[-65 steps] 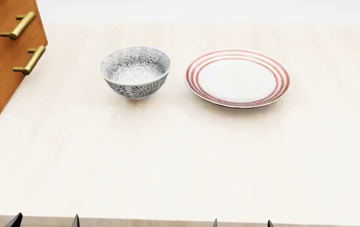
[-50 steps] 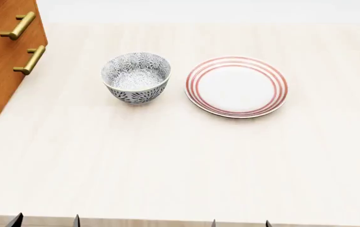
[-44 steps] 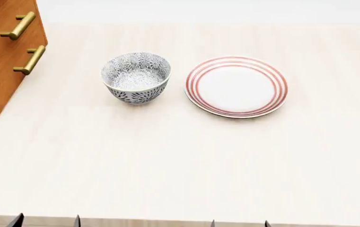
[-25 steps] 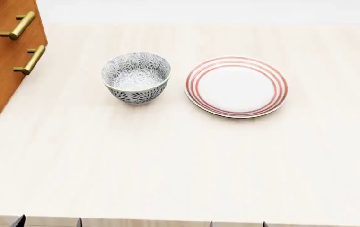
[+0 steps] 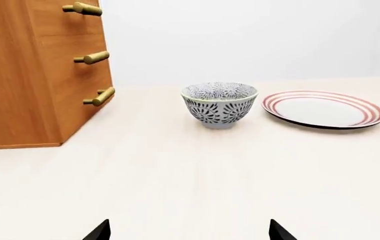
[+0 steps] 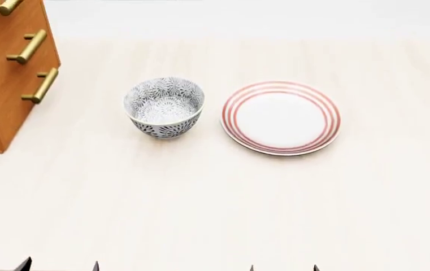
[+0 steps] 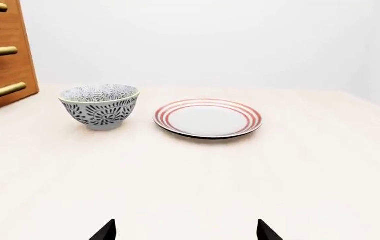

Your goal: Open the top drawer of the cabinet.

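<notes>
The orange-brown cabinet (image 6: 0, 96) stands at the table's far left, also in the left wrist view (image 5: 23, 75). Three brass bar handles show on its stacked drawer fronts, and all fronts sit flush. The highest handle (image 6: 5, 7) (image 5: 82, 8) lies at the frame edge. The cabinet's top is cut off, so I cannot tell whether that is the top drawer. My left gripper (image 6: 59, 266) (image 5: 190, 232) and right gripper (image 6: 283, 268) (image 7: 185, 232) hang open over the table's near edge, far from the cabinet, with nothing between their fingertips.
A grey patterned bowl (image 6: 163, 107) stands right of the cabinet, with a red-ringed white plate (image 6: 280, 117) beside it. The pale table (image 6: 215, 203) stretches from them to my grippers. A white wall rises behind.
The head view has shifted: the cabinet, bowl and plate sit lower in frame, and a third, higher handle has come into view. Both grippers stay open at the bottom edge.
</notes>
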### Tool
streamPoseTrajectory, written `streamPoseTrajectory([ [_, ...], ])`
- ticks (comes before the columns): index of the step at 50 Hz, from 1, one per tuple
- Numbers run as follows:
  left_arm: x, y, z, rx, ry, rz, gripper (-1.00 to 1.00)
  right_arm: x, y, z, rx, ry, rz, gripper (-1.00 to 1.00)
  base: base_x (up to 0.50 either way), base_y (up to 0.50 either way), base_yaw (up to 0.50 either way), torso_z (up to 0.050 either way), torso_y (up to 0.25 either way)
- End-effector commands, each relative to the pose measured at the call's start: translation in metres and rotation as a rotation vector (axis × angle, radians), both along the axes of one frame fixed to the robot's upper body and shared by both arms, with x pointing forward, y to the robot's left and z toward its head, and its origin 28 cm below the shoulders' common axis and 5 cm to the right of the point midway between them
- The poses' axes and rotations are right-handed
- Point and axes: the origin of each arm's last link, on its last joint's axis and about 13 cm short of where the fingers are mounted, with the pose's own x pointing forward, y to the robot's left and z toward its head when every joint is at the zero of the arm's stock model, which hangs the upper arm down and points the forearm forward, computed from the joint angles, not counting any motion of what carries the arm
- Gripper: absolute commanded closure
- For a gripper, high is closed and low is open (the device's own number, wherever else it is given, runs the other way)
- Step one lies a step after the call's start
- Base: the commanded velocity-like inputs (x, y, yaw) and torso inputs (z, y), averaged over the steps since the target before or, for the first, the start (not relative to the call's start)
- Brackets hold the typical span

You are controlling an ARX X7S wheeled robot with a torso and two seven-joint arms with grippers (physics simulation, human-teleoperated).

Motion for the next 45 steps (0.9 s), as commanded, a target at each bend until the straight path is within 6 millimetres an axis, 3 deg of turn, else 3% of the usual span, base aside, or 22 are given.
streamPoseTrajectory([
  [1, 0.0009, 0.0005, 0.0006, -0.010, -0.007, 0.004, -1.00, 0.0010, -0.0005, 0.0006, 0.005, -0.004, -0.006, -1.00, 0.00, 0.00, 0.00, 0.050, 0.000],
  [23, 0.0009, -0.0002, -0.0001, -0.006, -0.007, -0.002, -1.00, 0.0008, -0.0002, 0.0006, 0.002, -0.008, 0.003, -1.00, 0.00, 0.00, 0.00, 0.049, 0.000],
  [28, 0.0002, -0.0001, 0.0013, -0.019, -0.014, -0.006, -1.00, 0.0007, 0.0000, 0.0010, 0.005, -0.015, 0.008, -1.00, 0.08, 0.00, 0.00, 0.000, 0.000],
  [45, 0.0012, 0.0000, 0.0006, -0.023, -0.010, -0.005, -1.00, 0.0014, -0.0002, 0.0018, 0.010, -0.010, 0.004, -1.00, 0.50, 0.00, 0.00, 0.000, 0.000],
])
